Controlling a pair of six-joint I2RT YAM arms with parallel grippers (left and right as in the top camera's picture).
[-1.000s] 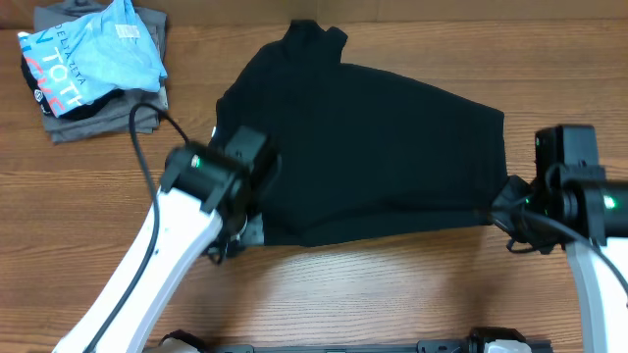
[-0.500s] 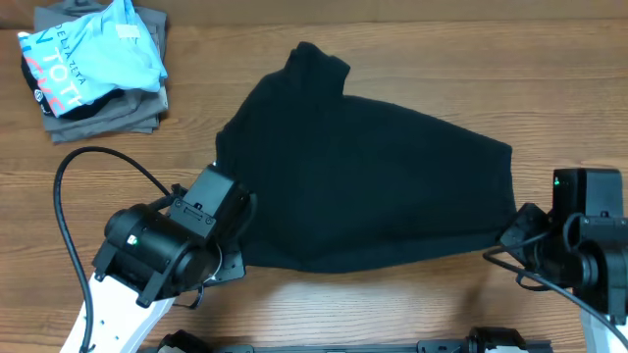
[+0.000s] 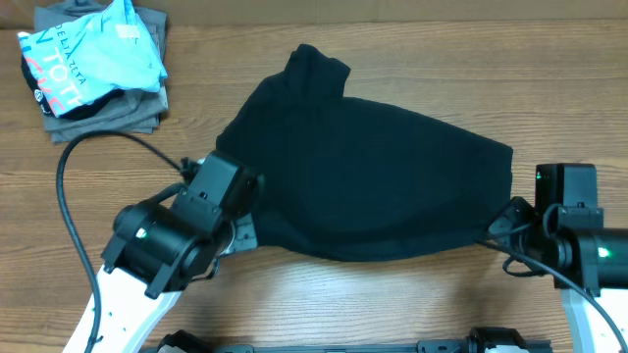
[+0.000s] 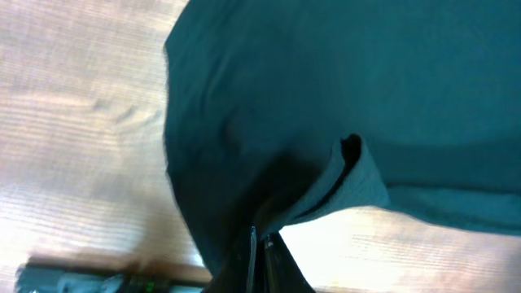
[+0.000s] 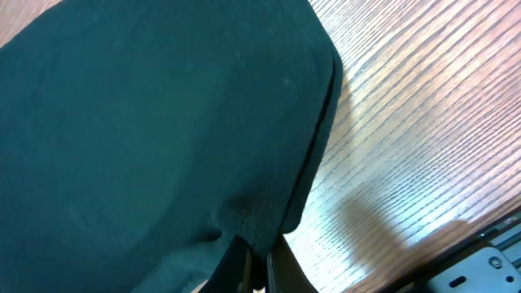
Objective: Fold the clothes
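The clothes, a black T-shirt [image 3: 373,167], lie spread across the middle of the wooden table, with one sleeve pointing to the far edge. My left gripper [image 3: 253,201] is shut on the shirt's near left corner. The left wrist view shows black fabric [image 4: 326,98] bunched and pinched in the left gripper [image 4: 262,244]. At the near right corner my right gripper [image 3: 500,224] is shut on the hem. In the right wrist view the cloth [image 5: 146,122] hangs from the right gripper [image 5: 256,254] above the table. Between the two grips the near hem sags in a curve.
A pile sits at the far left corner: a light blue lettered shirt [image 3: 93,54] on folded grey garments [image 3: 132,113]. The left arm's black cable [image 3: 67,172] loops over the table left of the shirt. Bare wood [image 3: 392,304] lies along the front.
Both grippers have stayed shut on the shirt's near corners. They drew toward the front edge, then moved back a little. The near hem now sags between them.
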